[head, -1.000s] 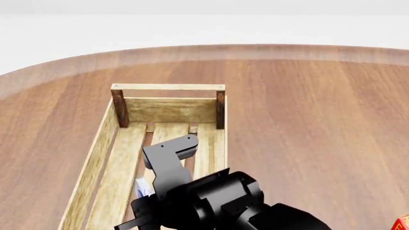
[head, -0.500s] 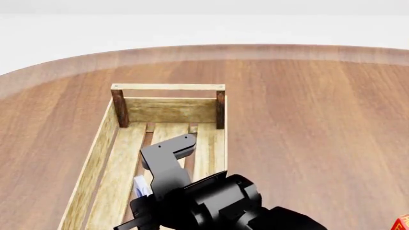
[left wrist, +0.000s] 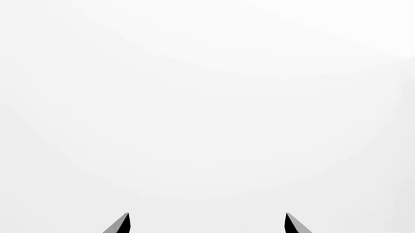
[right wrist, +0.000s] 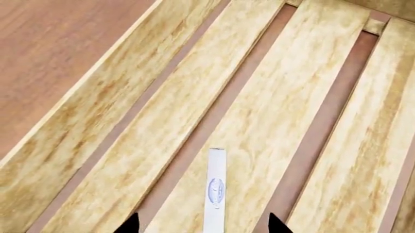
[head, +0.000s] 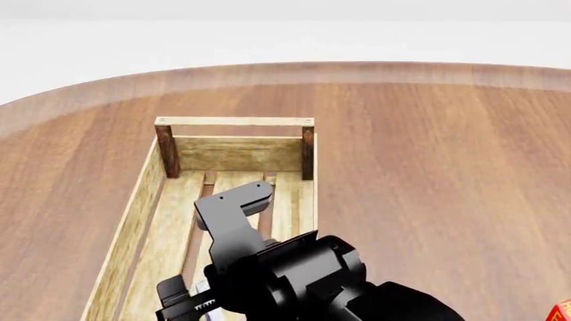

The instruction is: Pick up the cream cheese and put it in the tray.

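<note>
In the right wrist view the cream cheese (right wrist: 216,187) shows edge-on as a thin white strip with a blue oval logo, on a pale slat of the tray (right wrist: 97,102). My right gripper (right wrist: 204,224) is open, its dark tips spread well apart on either side of the box and not touching it. The head view has the right arm over the tray's (head: 232,122) near half, with the right gripper (head: 183,304) low inside it and the cream cheese partly visible between its fingers. My left gripper (left wrist: 207,223) is open against a blank white background, holding nothing.
The tray lies lengthwise on a round wooden table (head: 428,167), with dark corner posts (head: 167,152) at its far end. A corner of a red box (head: 562,311) shows at the head view's lower right edge.
The right gripper's fingers have spread apart inside the tray and the wrist has shifted slightly. The white box seen beside the arm before is now partly visible between the fingers in the head view.
</note>
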Motion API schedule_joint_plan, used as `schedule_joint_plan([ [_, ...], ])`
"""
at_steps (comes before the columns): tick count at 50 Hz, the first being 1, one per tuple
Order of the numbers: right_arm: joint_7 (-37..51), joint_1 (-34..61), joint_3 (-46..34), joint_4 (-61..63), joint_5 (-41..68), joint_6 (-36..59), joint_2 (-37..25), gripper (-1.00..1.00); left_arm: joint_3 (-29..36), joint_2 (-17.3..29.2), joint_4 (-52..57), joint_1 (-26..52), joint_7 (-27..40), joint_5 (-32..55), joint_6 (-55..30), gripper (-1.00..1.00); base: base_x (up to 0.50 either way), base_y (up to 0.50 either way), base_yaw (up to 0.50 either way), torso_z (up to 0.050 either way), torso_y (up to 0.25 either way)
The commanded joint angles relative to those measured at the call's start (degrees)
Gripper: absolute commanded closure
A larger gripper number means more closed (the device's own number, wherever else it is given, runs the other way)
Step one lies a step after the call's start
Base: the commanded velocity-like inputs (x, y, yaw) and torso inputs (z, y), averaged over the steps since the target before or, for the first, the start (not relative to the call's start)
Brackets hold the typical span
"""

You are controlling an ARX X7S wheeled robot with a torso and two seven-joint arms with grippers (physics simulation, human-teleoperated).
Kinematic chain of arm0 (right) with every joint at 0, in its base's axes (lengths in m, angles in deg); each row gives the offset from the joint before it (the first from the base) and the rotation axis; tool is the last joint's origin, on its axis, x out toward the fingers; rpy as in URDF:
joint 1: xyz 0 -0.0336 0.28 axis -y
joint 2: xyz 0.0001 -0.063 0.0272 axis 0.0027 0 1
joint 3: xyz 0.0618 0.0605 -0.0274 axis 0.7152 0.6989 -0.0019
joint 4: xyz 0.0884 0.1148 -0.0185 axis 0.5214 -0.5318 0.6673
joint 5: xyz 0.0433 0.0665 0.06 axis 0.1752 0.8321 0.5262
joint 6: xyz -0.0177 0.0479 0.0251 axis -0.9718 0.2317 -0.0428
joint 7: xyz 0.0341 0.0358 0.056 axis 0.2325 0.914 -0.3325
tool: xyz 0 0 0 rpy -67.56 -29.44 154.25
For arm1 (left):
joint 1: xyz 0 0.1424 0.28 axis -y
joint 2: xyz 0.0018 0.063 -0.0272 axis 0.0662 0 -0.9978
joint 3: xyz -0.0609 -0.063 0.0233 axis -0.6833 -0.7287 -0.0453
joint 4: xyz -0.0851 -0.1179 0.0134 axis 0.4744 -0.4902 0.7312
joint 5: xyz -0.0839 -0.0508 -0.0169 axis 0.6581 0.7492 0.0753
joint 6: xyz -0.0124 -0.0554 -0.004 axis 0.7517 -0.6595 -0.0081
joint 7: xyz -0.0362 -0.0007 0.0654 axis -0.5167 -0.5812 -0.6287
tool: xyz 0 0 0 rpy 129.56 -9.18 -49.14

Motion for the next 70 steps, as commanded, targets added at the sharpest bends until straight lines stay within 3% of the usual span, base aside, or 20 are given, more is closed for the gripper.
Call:
schedule_joint_plan([
  [1, -2.22, 0.9, 0.84, -6.18, -1.4, -1.47, 0.97, -1.0, -1.29, -1.16, 0.0, 0.43, -1.99, 0.26, 1.89, -1.0, 0.0, 0.0, 0.0, 0.0, 0.0],
  [36, 0.79, 5.68, 1.19, 0.88, -1.68, -2.86, 0.55, -1.0, -1.71, -1.16, 0.0, -0.47, -1.51, 1.1, 3.14, -1.0, 0.0, 0.0, 0.0, 0.0, 0.0],
  [70, 25.65, 8.92, 11.72, 40.47, 4.41, -8.27, -18.88, -1.0, -1.18, -1.16, 0.0, -0.44, -1.35, 0.48, 3.0, -1.0, 0.0, 0.0, 0.0, 0.0, 0.0],
])
